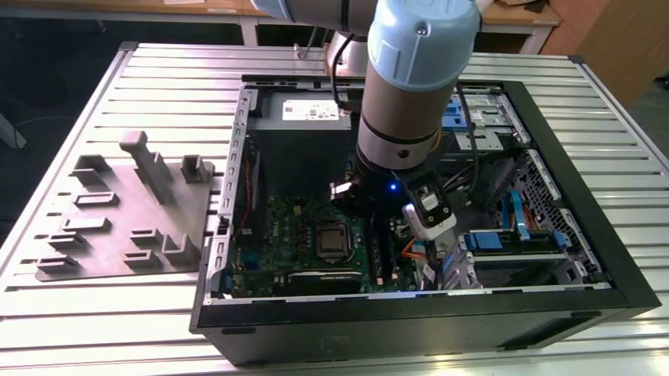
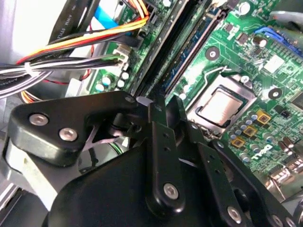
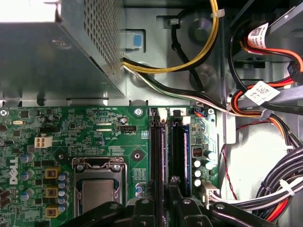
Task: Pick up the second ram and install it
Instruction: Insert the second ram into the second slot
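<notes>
- Exterior view: your ribbed metal table (image 1: pixel 74 313) carries an open PC case (image 1: pixel 585 258) lying on its side, with the grey holder tray (image 1: pixel 125 211) just beside it on the exterior view's left. The tray's posts hold nothing.
- Same view: your arm (image 1: pixel 403 117) reaches straight down into the case, over the green motherboard (image 1: pixel 282 235), at the memory slots (image 1: pixel 381 254) to the exterior view's right of the CPU socket (image 1: pixel 332 243).
- Second wrist view: the gripper (image 2: pixel 163 106) sits low over the slots (image 2: pixel 189 52), fingers (image 2: pixel 158 118) drawn close together. A thin edge shows between the tips; you can't confirm from this whether they clamp anything.
- Same view: the CPU socket (image 2: pixel 222 106) lies beside the slots, and a bundle of cables (image 2: pixel 57 61) runs on the other side.
- First wrist view: the second ram (image 3: pixel 158 156) stands on edge in the slot nearest the CPU socket (image 3: pixel 97 189), running down to the gripper (image 3: pixel 163 196). Another stick stands in the slots (image 3: pixel 179 156) farther from the socket.
- Same view: the power supply box (image 3: pixel 57 52) sits beyond the board's edge, and cables (image 3: pixel 265 109) cross the bare case floor.
</notes>
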`<state>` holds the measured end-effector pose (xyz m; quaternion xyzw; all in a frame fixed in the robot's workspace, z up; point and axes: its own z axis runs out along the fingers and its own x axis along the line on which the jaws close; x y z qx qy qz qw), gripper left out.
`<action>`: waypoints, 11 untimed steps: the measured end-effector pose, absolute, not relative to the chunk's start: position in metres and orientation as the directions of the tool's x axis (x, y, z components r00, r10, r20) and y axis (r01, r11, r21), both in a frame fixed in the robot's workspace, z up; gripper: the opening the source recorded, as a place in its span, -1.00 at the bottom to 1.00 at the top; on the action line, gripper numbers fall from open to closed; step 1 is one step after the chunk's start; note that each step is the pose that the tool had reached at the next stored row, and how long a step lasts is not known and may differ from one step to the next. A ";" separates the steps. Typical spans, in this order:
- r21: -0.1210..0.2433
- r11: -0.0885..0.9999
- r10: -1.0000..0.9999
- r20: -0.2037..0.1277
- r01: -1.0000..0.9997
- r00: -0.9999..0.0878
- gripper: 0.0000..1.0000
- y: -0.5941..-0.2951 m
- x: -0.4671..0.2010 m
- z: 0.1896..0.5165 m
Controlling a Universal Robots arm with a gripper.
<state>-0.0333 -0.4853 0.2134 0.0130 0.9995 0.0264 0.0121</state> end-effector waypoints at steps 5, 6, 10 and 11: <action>0.053 0.998 0.027 -0.023 0.025 -0.999 -0.50 -0.485 -0.033 0.220; 0.053 0.998 0.027 -0.023 0.025 -0.999 -0.50 -0.485 -0.033 0.223; 0.053 0.998 0.027 -0.023 0.025 -0.999 -0.50 -0.485 -0.033 0.236; 0.053 0.998 0.026 -0.023 0.025 -0.999 -0.50 -0.485 -0.033 0.237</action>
